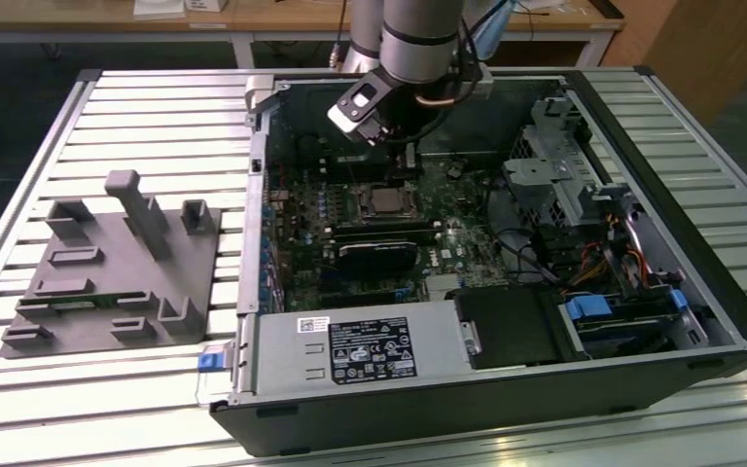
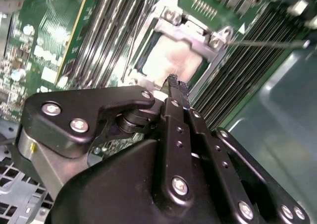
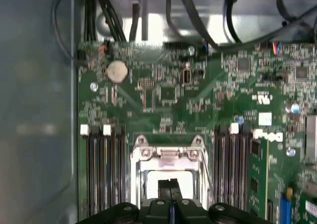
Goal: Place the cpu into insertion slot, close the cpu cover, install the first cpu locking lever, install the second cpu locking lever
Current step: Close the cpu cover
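over the cpu cover (image 2: 190,34), the arm (image 1: 419,39) nose-down, its pincer (image 2: 176,86) clenched tight on nothing

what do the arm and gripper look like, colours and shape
The arm is a silver-grey tube with a black band, cables looping beside its wrist. The gripper is matte black, with two narrow flat fingers and silver screw heads.

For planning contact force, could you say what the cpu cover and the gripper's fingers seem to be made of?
The cpu cover: likely bare metal, silvery with bright glints. Fingers of the gripper: matte black, screw-fastened; metal or hard plastic, unclear.
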Controlling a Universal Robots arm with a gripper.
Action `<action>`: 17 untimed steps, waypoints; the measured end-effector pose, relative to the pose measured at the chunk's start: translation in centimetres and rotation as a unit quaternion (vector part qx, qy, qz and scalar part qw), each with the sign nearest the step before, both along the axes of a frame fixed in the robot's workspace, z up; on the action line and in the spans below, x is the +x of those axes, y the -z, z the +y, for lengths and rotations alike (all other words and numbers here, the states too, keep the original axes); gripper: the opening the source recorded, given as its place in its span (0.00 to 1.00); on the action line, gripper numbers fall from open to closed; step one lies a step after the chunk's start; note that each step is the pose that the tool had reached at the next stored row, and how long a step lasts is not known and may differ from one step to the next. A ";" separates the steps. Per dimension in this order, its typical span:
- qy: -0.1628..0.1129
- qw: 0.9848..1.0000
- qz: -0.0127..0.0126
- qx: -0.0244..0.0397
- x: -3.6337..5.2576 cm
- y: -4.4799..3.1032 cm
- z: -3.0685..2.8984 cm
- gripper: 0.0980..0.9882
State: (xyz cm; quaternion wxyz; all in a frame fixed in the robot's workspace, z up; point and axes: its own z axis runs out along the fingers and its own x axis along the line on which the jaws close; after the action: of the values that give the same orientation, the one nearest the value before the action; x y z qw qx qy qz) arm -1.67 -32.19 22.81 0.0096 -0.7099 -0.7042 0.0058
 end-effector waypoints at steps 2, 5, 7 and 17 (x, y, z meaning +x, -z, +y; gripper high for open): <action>0.000 1.000 -0.001 0.000 -0.43 0.17 0.00 0.01; 0.000 1.000 -0.002 0.000 -0.99 0.68 -0.01 0.01; 0.000 1.000 -0.003 0.000 -1.33 1.03 0.00 0.01; -0.011 1.000 -0.007 0.000 -1.66 1.35 0.00 0.01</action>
State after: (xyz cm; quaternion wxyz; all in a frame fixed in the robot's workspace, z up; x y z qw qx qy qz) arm -3.33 -32.20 21.46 0.0047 -0.7024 -0.7117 0.0010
